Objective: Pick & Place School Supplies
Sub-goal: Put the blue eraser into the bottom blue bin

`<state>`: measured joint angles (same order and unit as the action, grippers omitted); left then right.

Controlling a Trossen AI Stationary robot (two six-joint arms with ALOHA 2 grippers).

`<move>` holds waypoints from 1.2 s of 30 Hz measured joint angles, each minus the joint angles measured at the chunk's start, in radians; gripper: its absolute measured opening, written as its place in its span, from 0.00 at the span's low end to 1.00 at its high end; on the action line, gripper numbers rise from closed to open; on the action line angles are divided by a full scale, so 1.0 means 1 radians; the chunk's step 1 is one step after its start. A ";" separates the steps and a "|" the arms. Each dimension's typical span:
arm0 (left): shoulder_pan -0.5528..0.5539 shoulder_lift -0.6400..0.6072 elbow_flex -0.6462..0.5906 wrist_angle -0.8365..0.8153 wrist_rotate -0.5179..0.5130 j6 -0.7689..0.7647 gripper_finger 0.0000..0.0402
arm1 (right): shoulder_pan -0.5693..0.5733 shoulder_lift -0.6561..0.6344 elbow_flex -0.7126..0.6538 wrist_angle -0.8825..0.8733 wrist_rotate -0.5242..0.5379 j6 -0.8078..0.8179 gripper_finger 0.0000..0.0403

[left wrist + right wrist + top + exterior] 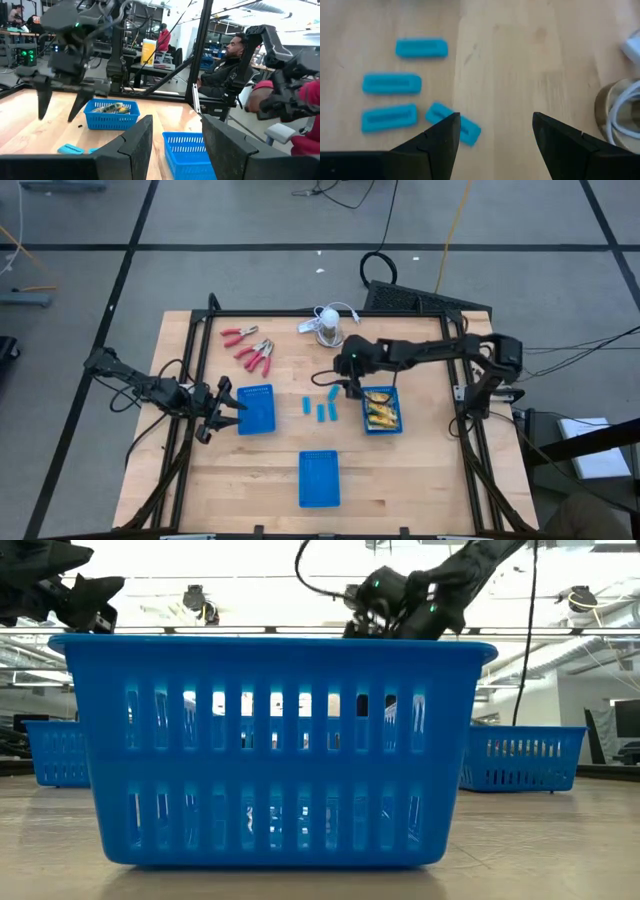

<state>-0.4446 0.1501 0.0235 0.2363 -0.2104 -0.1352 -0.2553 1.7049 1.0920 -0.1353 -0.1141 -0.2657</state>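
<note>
Bright, even overhead light; ceiling glare washes out the low view behind the basket [270, 750]; soft shadows on the table [420, 470]; near fingers [432, 145] blur in wrist views.

Three blue trays [257, 409] sit on the wooden table [430, 470], a white round cabled object [329, 323] near its far edge.

Wooden table [420, 480]. Right gripper [350, 387] hovers, jaws apart: four light-blue blocks [320, 408] just beside it, yellow-box tray [382, 425] on its other side, white round object [329, 325] beyond. Red-handled pliers [250, 350] farther off. Empty-looking tray [256, 409] by left gripper [222, 408]; third tray [319, 478] apart.
</note>
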 joint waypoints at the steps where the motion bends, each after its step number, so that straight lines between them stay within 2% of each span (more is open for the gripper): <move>1: 0.000 0.000 0.000 0.000 0.000 0.000 0.43 | -0.006 0.014 0.000 -0.002 -0.008 -0.025 0.60; 9: 0.001 0.000 0.000 0.000 0.000 0.000 0.43 | -0.011 0.118 0.001 0.064 -0.048 -0.111 0.60; 24: 0.001 0.000 0.000 0.000 0.000 0.000 0.43 | -0.009 0.127 -0.001 0.057 -0.100 -0.147 0.55; 32: 0.001 0.000 0.000 0.000 0.000 0.000 0.43 | 0.014 0.126 -0.001 0.057 -0.097 -0.143 0.62; 36: 0.001 0.000 0.000 0.000 0.000 0.000 0.43 | 0.039 0.126 -0.001 0.056 -0.097 -0.133 0.62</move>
<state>-0.4438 0.1505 0.0235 0.2363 -0.2104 -0.1350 -0.2165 1.8313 1.0908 -0.0789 -0.2115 -0.3987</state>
